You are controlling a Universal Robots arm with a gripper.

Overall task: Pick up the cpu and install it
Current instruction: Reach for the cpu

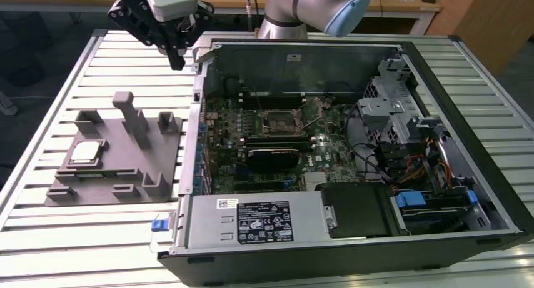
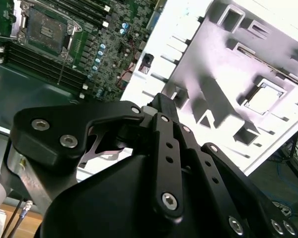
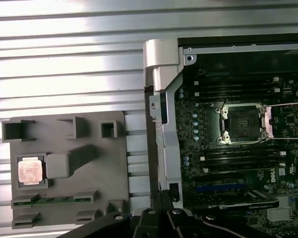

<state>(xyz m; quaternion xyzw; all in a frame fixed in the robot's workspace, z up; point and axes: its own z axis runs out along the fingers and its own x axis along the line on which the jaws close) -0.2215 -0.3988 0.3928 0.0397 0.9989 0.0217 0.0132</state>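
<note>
Worktop (image 1: 75, 238) around the computer case (image 1: 351, 263) is ribbed metal, bright, smooth, throwing glare. Beside the case, the tray (image 1: 100, 191) reads as matt grey plastic, and the cpu (image 1: 86, 152) on it shows a pale metal top with a soft sheen. The case itself has a matt black shell, dull bare sheet metal inside and a slightly glossy green circuit board (image 1: 221, 122). Over its corner, the gripper (image 1: 177, 62) is matt black with shiny steel screw heads (image 2: 169, 200).

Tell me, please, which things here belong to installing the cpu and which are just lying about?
For the job:
- cpu, lying in the grey tray
- empty socket on the motherboard
- hand, hovering beside the case's far corner

Just lying about:
- power supply
- drive cage
- cables
- memory stick in the tray
</note>
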